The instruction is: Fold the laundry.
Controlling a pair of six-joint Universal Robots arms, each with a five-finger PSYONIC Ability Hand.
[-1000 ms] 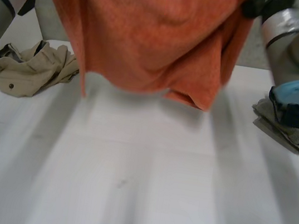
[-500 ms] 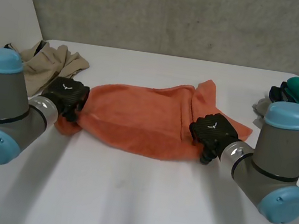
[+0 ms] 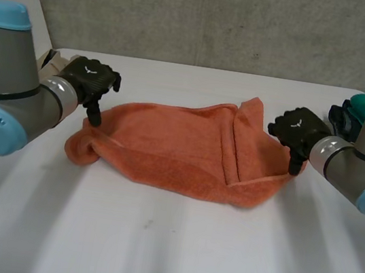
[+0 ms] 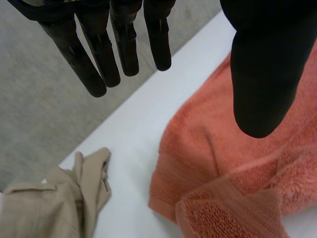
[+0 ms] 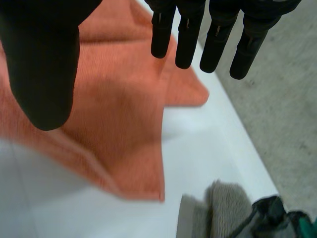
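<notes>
An orange towel lies crumpled across the middle of the white table, one side folded over near its right end. My left hand hovers just above the towel's left end, open, fingers straight and apart from the thumb, with the towel below them. My right hand hangs over the towel's right edge, open too; its fingers point past the towel with nothing between them and the thumb.
A beige garment lies bunched at the table's back left, also seen beside the towel's end. At the back right sits a pile of grey and green clothes, near the towel's corner. A grey wall rises behind the table.
The towel, held up a second ago, came down onto the table. Both hands opened and let go of it, then lifted away from its two ends.
</notes>
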